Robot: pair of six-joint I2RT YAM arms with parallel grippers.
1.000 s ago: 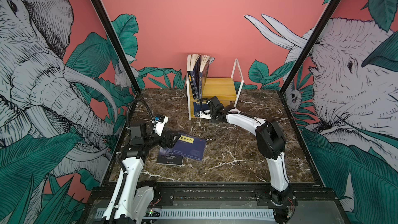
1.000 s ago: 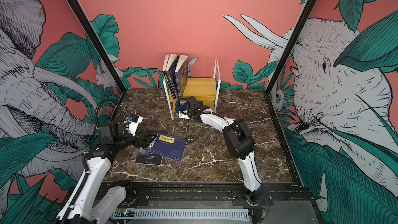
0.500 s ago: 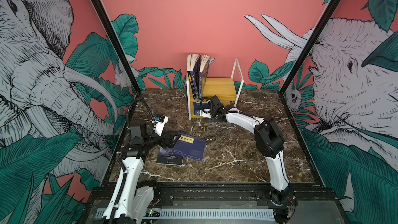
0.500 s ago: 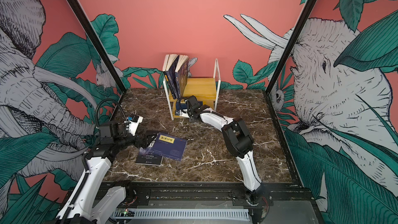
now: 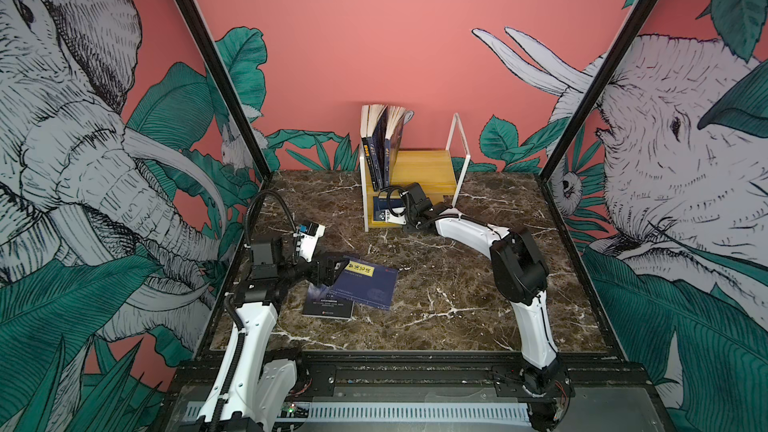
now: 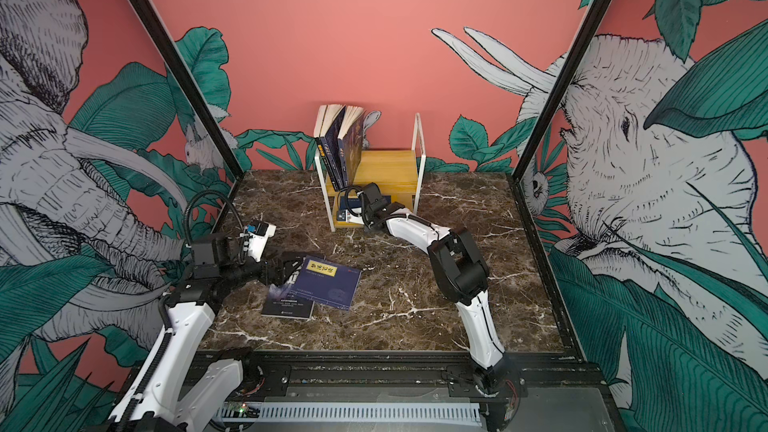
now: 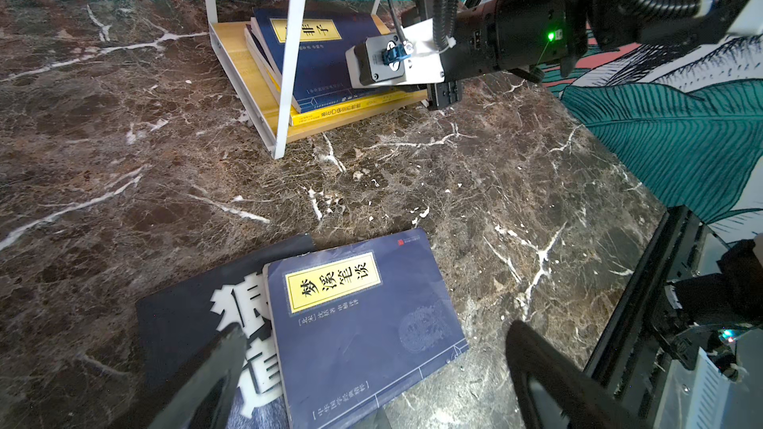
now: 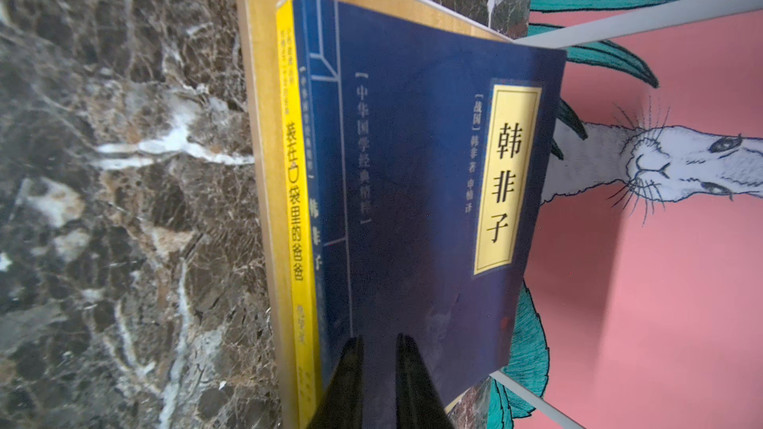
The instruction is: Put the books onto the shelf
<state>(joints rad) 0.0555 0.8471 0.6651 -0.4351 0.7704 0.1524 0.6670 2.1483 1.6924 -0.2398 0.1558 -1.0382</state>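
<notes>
Three books [image 5: 380, 143] [image 6: 338, 143] stand upright on the top board of the shelf [image 5: 419, 168] [image 6: 388, 166]. On its lower board [image 7: 247, 76] [image 8: 256, 76] a navy book [image 7: 322, 59] [image 8: 421, 179] lies flat. My right gripper [image 8: 380, 340] [image 5: 399, 214] is at this book's near edge, jaws nearly shut above its cover with a narrow gap. On the table another navy book [image 5: 368, 284] [image 6: 328, 286] [image 7: 359, 323] overlaps a black book [image 5: 328, 307] [image 6: 286, 305] [image 7: 186, 315]. My left gripper [image 7: 380, 385] [image 5: 332, 270] [image 6: 286, 270] hovers open over them.
A yellow book [image 8: 295, 200] [image 7: 342, 111] lies under the navy one on the lower board. White frame posts [image 7: 289, 55] flank the shelf's front. The marble table [image 5: 449, 292] is walled by painted panels, with a black rail along its front edge.
The right gripper's jaws have drawn closer together and its arm has edged slightly toward the shelf. The left arm and the books on the table have not moved.
</notes>
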